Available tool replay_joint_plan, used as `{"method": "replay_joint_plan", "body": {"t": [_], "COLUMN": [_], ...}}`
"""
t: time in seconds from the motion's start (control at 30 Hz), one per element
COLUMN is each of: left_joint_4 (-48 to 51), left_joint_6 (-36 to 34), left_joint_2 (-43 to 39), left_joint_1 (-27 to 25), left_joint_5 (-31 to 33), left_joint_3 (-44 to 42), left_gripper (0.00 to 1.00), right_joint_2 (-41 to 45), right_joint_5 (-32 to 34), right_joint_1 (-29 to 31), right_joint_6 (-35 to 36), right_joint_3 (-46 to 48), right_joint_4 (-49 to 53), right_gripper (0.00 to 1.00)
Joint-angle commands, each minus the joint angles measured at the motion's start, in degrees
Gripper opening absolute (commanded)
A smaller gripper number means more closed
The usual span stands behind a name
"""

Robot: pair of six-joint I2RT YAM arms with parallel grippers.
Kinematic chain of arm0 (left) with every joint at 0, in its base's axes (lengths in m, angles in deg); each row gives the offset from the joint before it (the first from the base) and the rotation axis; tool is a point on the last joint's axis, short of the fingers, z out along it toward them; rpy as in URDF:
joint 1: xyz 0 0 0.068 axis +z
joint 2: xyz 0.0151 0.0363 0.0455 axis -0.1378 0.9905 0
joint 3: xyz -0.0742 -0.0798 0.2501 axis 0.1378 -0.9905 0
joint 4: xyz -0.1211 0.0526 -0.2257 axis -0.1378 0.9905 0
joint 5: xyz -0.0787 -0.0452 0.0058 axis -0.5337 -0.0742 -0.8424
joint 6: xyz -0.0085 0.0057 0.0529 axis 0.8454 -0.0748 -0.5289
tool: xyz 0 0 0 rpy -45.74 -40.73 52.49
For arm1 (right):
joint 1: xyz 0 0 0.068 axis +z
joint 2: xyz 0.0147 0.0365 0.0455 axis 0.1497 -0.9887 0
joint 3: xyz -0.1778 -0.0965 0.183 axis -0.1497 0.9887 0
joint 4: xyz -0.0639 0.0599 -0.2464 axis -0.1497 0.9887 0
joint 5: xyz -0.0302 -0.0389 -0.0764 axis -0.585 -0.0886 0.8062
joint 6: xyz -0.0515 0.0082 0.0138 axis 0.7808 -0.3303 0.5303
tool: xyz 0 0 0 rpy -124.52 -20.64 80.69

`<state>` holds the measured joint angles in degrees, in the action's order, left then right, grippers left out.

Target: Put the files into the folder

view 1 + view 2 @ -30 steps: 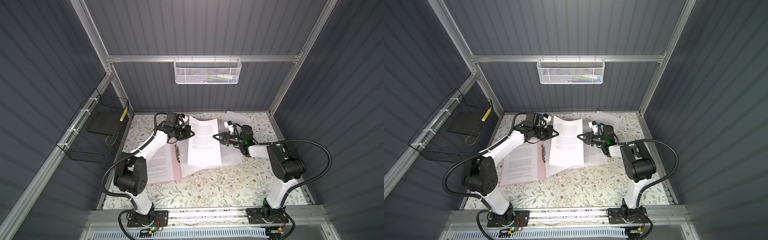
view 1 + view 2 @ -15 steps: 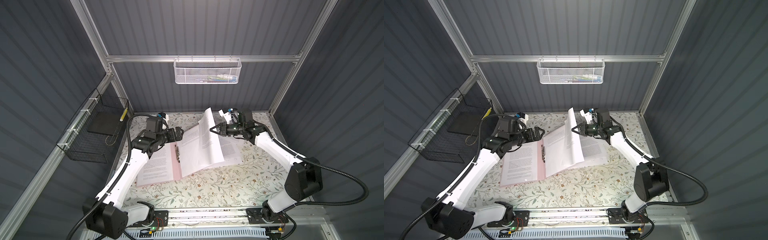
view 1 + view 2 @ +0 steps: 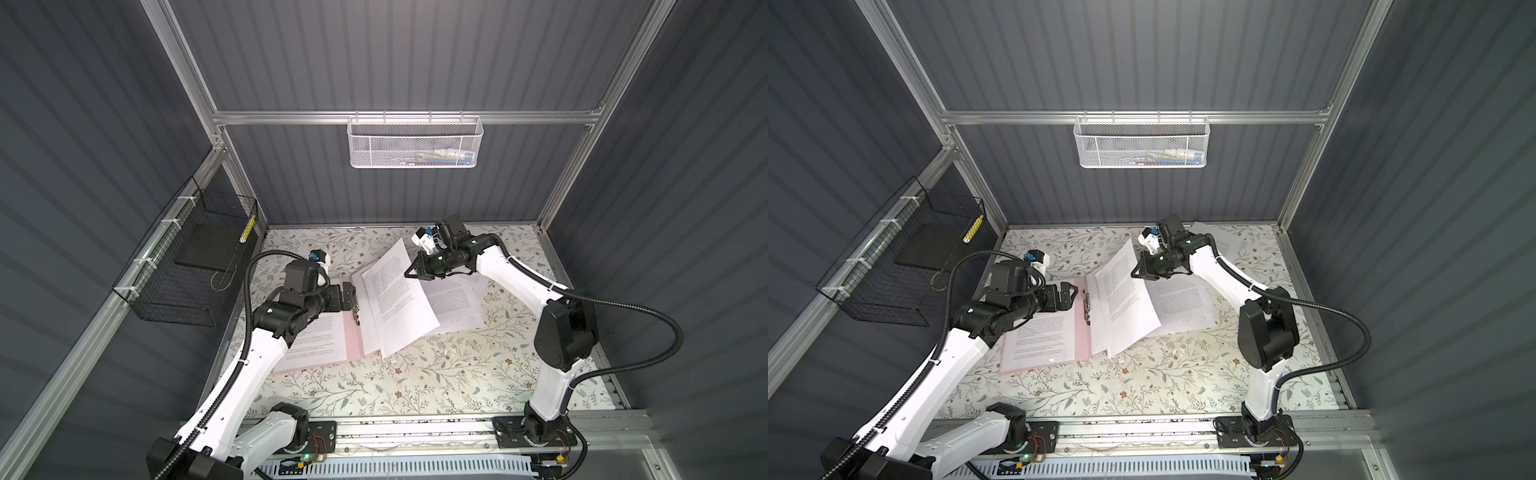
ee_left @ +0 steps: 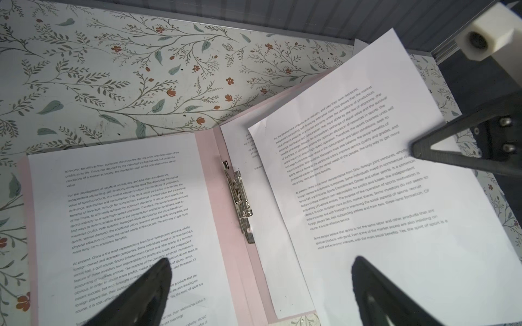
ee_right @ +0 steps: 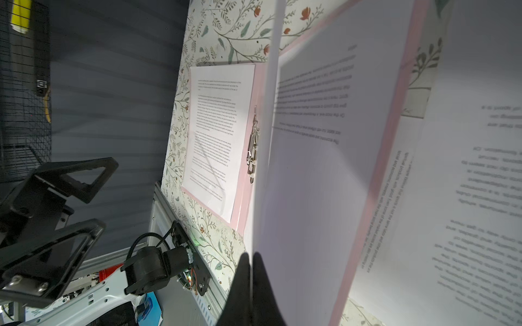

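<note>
The pink folder [image 3: 354, 338] [image 3: 1082, 336] lies open on the table, its silver clip [image 4: 238, 197] [image 5: 252, 146] at the spine. One printed sheet [image 3: 320, 340] [image 4: 127, 211] lies on its left half. My right gripper [image 3: 411, 272] [image 3: 1136, 272] [image 5: 250, 255] is shut on the far right edge of another sheet [image 3: 399, 299] [image 4: 367, 183], held tilted over the folder's right half, where one more sheet lies beneath. My left gripper [image 3: 345, 297] [image 3: 1068, 296] [image 4: 260, 262] hovers open and empty over the spine. More files [image 3: 453, 303] lie on the table to the right.
A black wire basket [image 3: 187, 266] with a flat black slab [image 3: 208, 249] hangs on the left wall. A white mesh basket [image 3: 415, 143] hangs on the back wall. An aluminium rail [image 3: 415, 430] runs along the table's front edge.
My left gripper has opened, let go of the sheet's left edge and drawn back to the left. The sheet in my right gripper tipped up, then sank back over the folder's right half.
</note>
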<state>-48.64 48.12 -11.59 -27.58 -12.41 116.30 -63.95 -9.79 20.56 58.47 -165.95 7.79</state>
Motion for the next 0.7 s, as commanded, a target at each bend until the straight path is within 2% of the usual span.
{"method": "replay_joint_plan", "body": {"t": [0.0, 0.23, 0.47, 0.67], "left_joint_4": [-0.9, -1.3, -1.5, -0.6], "left_joint_6": [-1.5, -1.5, -1.7, -1.8], "left_joint_2": [-0.7, -0.4, 0.4, 0.6], "left_joint_1": [0.3, 0.4, 0.3, 0.3], "left_joint_5": [-0.3, -3.7, -11.6, -11.1], "left_joint_3": [-1.2, -1.7, -2.0, -1.8], "left_gripper": [1.0, 1.0, 1.0, 1.0], "right_joint_2": [-0.8, -3.6, -6.2, -8.2], "right_joint_5": [2.5, 3.5, 4.0, 3.9], "right_joint_1": [0.4, 1.3, 2.0, 2.6], "right_joint_6": [0.1, -2.3, -3.1, -3.2], "right_joint_3": [-1.9, -4.2, -7.3, -9.5], "right_joint_4": [1.6, -0.3, 0.3, 0.9], "right_gripper": [0.0, 0.0, 0.0, 0.0]}}
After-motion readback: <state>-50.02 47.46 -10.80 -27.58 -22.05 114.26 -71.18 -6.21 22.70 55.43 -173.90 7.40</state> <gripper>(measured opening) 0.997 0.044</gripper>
